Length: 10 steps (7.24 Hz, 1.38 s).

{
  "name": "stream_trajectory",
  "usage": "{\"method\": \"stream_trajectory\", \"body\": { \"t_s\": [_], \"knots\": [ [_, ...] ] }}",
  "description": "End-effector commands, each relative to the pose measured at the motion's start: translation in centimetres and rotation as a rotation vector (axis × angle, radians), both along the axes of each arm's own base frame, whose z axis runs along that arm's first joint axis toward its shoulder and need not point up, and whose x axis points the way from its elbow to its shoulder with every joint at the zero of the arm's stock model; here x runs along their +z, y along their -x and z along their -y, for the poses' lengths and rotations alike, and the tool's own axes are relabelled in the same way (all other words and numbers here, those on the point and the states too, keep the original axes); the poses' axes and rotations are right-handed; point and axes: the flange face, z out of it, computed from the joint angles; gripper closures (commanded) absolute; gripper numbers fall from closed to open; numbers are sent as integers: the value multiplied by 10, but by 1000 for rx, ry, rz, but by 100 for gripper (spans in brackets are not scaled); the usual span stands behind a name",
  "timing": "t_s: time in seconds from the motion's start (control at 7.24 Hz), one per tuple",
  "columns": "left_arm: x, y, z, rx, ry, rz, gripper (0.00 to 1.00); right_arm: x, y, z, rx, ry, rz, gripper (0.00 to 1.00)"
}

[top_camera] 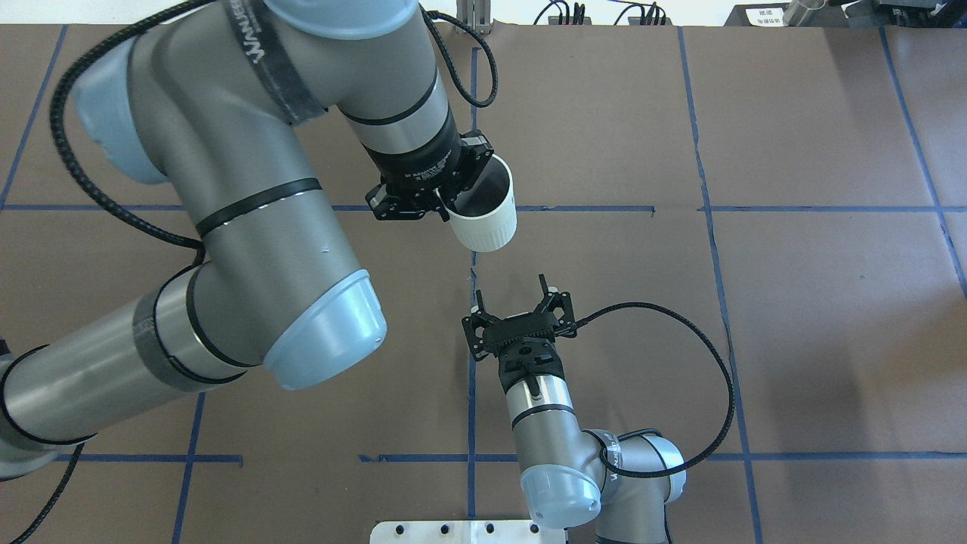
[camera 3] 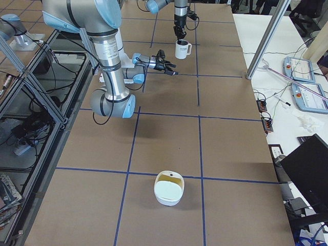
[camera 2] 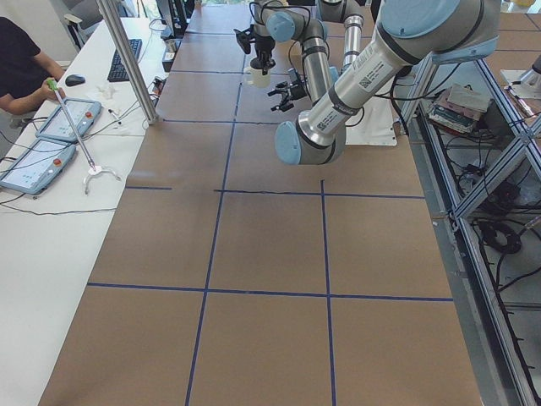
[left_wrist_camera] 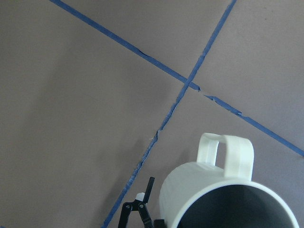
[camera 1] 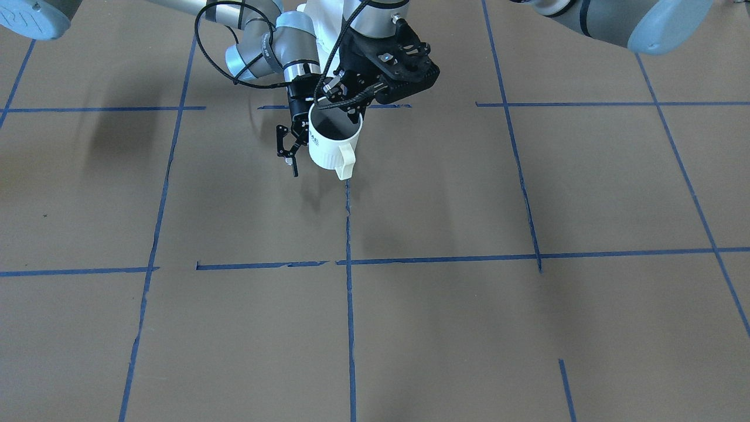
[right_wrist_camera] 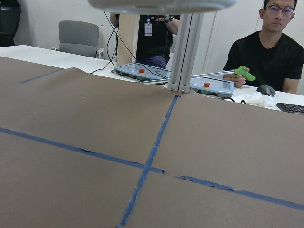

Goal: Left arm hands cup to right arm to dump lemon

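The cup, a small white mug with a ribbed lower wall, is held clear of the table and tilted. Its rim is pinched on one side by the left gripper, a black rounded open-lattice piece at the end of the grey-silver tubular left arm. The squarish cream handle is turned away from the robot, and only the letters "ME" of the dark print are seen in the front-facing view. The grey inside is lost in shadow (what lies in it cannot be told). The right gripper, boxy and black with thin linkage fingers, is held with those fingers spread wide and nothing between them. It is placed near the cup on the robot's side, apart from it in the overhead view, and one white-tipped finger is seen just beside the mug's wall in the left wrist view. The table is covered with matt brown paper crossed by blue tape lines. A white rounded-square bowl is seen on the paper, well apart from both arms.
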Motion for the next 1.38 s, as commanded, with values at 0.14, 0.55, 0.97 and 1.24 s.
{"method": "stream_trajectory", "body": {
  "t_s": [0.14,0.55,0.97,1.24],
  "knots": [
    [99,68,-27,83,-134,53,100,-31,-81,59,-106,23,82,0],
    [232,134,-22,276,-326,207,100,32,-177,129,-205,151,32,0],
    [367,222,-8,353,-429,252,100,102,-284,193,-319,306,-126,0],
    [459,253,2,401,-427,169,100,120,-359,226,-460,584,-81,0]
  ]
}}
